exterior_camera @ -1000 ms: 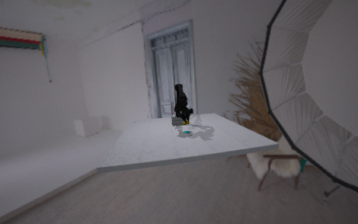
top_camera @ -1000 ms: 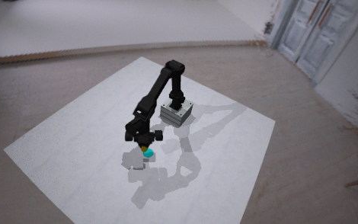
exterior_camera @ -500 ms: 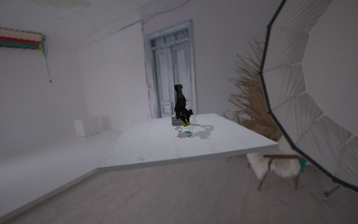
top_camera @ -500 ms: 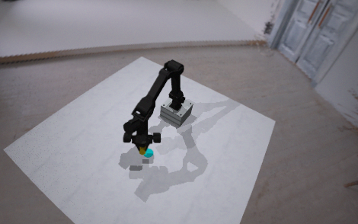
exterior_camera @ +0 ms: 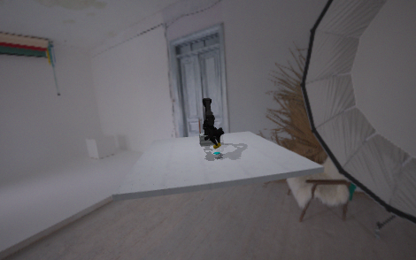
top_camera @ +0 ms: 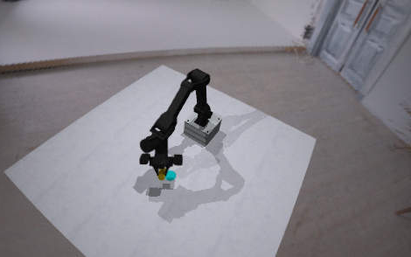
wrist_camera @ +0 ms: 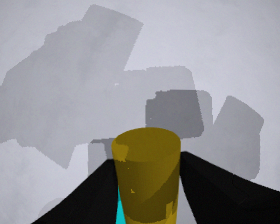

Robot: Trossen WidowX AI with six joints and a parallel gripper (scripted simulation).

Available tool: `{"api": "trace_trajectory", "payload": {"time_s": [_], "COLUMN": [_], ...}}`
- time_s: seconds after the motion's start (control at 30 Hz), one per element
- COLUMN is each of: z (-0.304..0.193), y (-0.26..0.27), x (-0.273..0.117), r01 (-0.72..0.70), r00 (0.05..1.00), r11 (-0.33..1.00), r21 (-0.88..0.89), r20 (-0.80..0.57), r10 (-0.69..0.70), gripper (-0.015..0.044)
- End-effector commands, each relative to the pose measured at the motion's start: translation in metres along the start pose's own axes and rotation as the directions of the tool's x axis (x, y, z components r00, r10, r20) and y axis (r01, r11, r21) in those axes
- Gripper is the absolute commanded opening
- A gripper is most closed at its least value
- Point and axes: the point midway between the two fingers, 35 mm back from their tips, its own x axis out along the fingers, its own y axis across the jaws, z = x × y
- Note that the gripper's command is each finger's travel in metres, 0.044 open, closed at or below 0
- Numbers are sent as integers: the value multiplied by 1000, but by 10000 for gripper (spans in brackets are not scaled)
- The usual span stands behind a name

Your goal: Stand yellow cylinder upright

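Observation:
The yellow tall cylinder [top_camera: 162,176] [exterior_camera: 217,146] [wrist_camera: 148,175] is held between the fingers of my gripper [top_camera: 162,171] [wrist_camera: 147,163], which is shut on it. In the exterior view the cylinder hangs above the table top, and it looks tilted; its exact angle is hard to tell. The cyan circle [top_camera: 170,176] [exterior_camera: 217,153] lies flat on the table, just right of the cylinder in the top view and below it in the exterior view. In the wrist view only a sliver of the circle [wrist_camera: 120,212] shows between the cylinder and the left finger; the rest is hidden.
The white table top [top_camera: 87,131] [exterior_camera: 154,177] carries the arm's grey base block [top_camera: 202,129], behind the gripper. Shadows of the arm fall across the table around the circle. The table's front edge shows in the exterior view.

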Motion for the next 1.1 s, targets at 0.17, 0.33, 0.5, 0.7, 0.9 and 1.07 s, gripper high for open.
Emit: {"api": "trace_trajectory", "payload": {"time_s": [0.17,0.33,0.5,0.7,0.9,1.07], "z": [0,1,1,1,1,1], "y": [-4,-6,-9,-11,-13,-15], "x": [5,7,9,11,12,13], "r01": [-8,-11,-13,-17,-22,-26], "r00": [998,995,991,985,977,969], "r11": [1000,999,999,999,998,998], "r21": [23,32,40,48,55,59], "r20": [64,98,133,173,213,245], "r10": [7,7,8,9,10,10], "gripper": [105,105,105,105,105,105]}}
